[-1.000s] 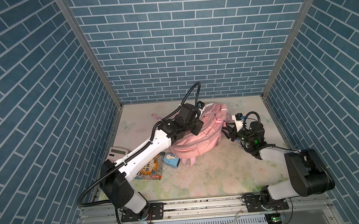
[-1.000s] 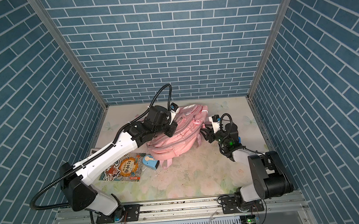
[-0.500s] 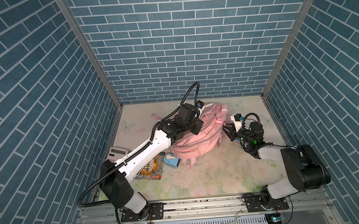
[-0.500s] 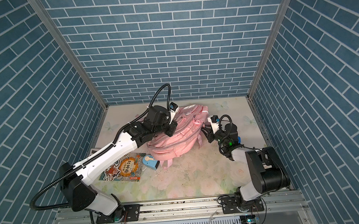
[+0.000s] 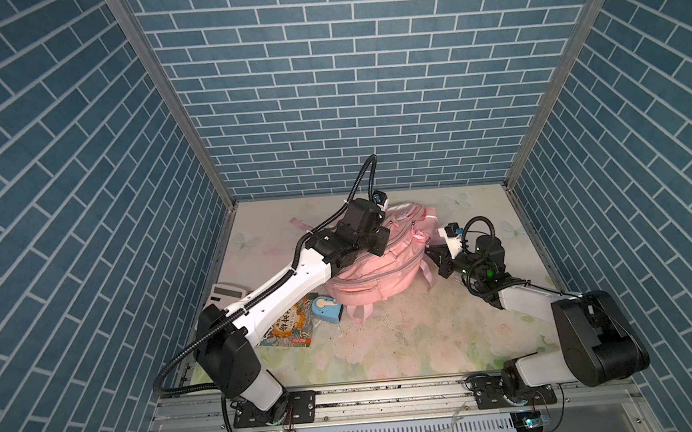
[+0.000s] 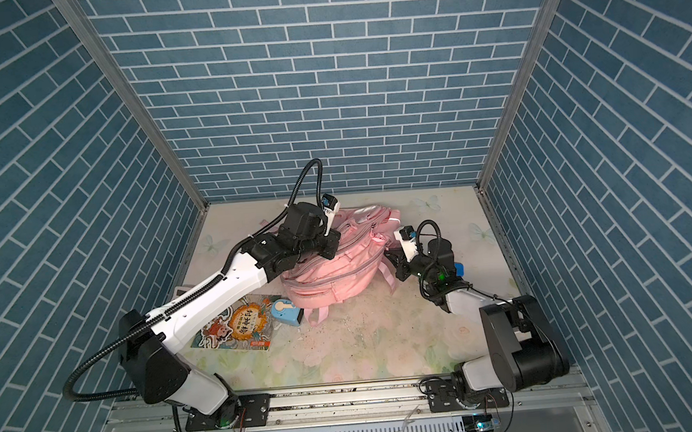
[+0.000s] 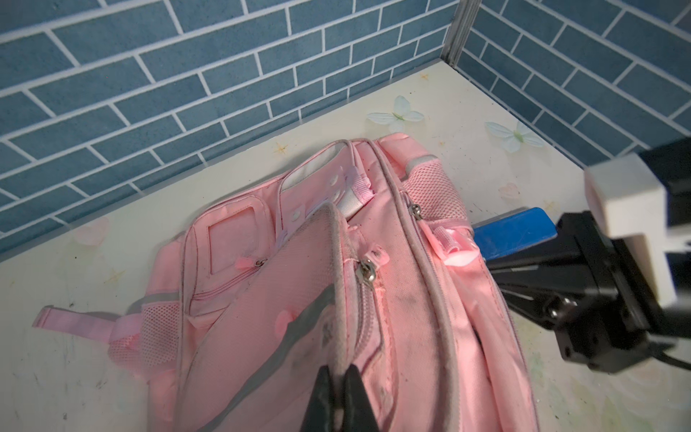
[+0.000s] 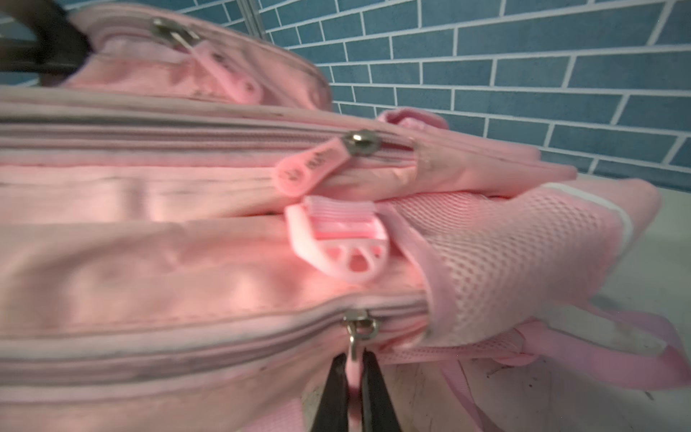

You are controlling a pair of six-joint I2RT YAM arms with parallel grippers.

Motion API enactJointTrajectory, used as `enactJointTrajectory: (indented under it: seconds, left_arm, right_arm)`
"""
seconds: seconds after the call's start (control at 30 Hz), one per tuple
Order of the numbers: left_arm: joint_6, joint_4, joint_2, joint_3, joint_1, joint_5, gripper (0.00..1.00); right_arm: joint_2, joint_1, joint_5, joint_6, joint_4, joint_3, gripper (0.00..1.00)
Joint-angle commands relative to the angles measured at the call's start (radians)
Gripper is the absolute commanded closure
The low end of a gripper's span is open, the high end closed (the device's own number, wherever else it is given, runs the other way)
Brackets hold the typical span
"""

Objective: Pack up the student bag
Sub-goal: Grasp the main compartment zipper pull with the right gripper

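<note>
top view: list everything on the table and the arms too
student bag: one, pink, mid-table toward the back wall
picture book: one, multicoloured, flat, front-left of the bag, partly under the left arm
small case: one, light blue, between book and bag
calculator: one, white-grey, left table edge
block: one, blue, by the right wrist; kind unclear
table: one, pale floral
left gripper: one, black, shut on a fold of the bag
right gripper: one, black, shut on the bag's zip pull

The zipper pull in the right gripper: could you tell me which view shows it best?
The right wrist view: the zipper pull sits close up, pinched by the right gripper, on the student bag. Both top views show it too small; the left wrist view hides it.
</note>
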Motion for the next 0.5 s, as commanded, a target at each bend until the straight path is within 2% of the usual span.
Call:
enactJointTrajectory:
  seconds: [0.0,0.2,0.27,0.33,0.47]
  left_arm:
    - [-0.091,0.129,0.013,0.054,0.015,-0.07,1.0]
    - [-0.184,0.148,0.033,0.044,0.013,-0.076,1.0]
    - [-0.214,0.141,0.031,0.035,0.007,-0.064,1.0]
    - [-0.232,0.136,0.017,0.027,-0.008,-0.062,1.0]
    - [-0.282,0.152,0.003,0.002,-0.038,-0.031,1.0]
  right_arm:
    - [-0.079,0.075,0.046,-0.139,-0.214,0.052,1.0]
    - [-0.16,0.136,0.098,-0.102,-0.314,0.06,1.0]
    - [-0.171,0.135,0.182,-0.059,-0.346,0.083,1.0]
    - [-0.171,0.119,0.249,-0.083,-0.388,0.111,1.0]
    - [-0.123,0.04,0.224,-0.13,-0.497,0.208,1.0]
